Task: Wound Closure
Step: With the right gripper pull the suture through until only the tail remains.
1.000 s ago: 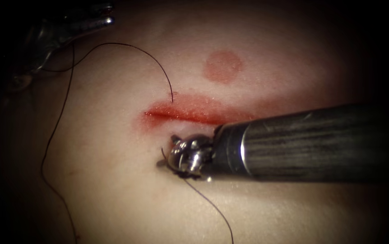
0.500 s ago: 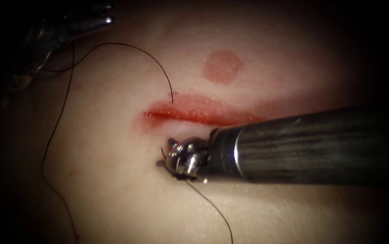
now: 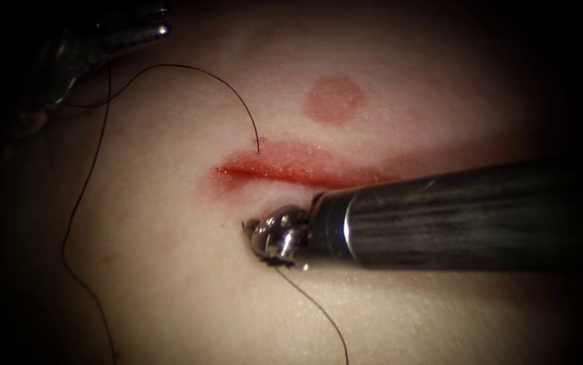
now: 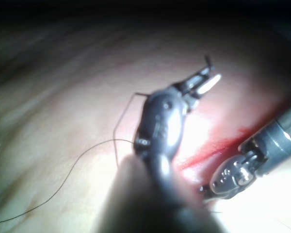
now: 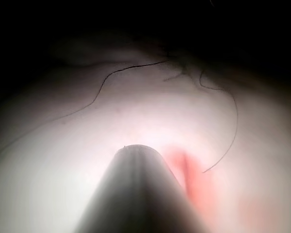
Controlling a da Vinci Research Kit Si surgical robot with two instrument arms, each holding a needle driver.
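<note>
The right tool (image 3: 268, 243) presses its tip into the tissue (image 3: 170, 284) just below the cut (image 3: 285, 172), near the cut's left end. Its jaws are buried under the wrist, so I cannot tell whether they are spread or pinching anything. The needle is hard to make out; only a dark sliver shows at the tool's tip. 1 thread (image 3: 237, 101) enters the tissue at the cut's upper lip and loops toward the far-left corner of the tissue. A second strand trails from the right tool to the near edge. The left tool (image 4: 203, 82) hangs above the tissue there, jaws spread and holding nothing. 1 round red fluid (image 3: 333, 99) spot lies above the cut.
</note>
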